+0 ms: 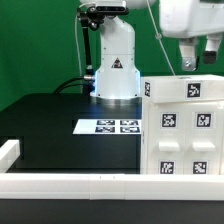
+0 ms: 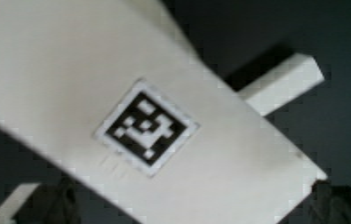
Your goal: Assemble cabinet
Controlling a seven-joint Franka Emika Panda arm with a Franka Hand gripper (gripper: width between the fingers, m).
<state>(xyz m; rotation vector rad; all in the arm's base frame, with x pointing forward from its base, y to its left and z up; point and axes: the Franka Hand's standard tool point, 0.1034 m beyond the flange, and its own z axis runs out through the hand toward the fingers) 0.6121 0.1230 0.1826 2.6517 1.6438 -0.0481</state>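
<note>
while above the cabinet (image 1: 183,125) top edge, spread jaws (image 1: 201,60)

The cabinet (image 1: 183,130) looks like smooth white plastic with a slight sheen, its black-and-white tags (image 2: 151,127) flat and matt like printed paper. The table (image 1: 60,130) top is matt black. The marker board (image 1: 108,127) is a thin, flat, paper-like white sheet. The robot arm (image 1: 112,55) has glossy white plastic shells

Marker board (image 1: 105,126) flat on black table (image 1: 50,125).
</note>
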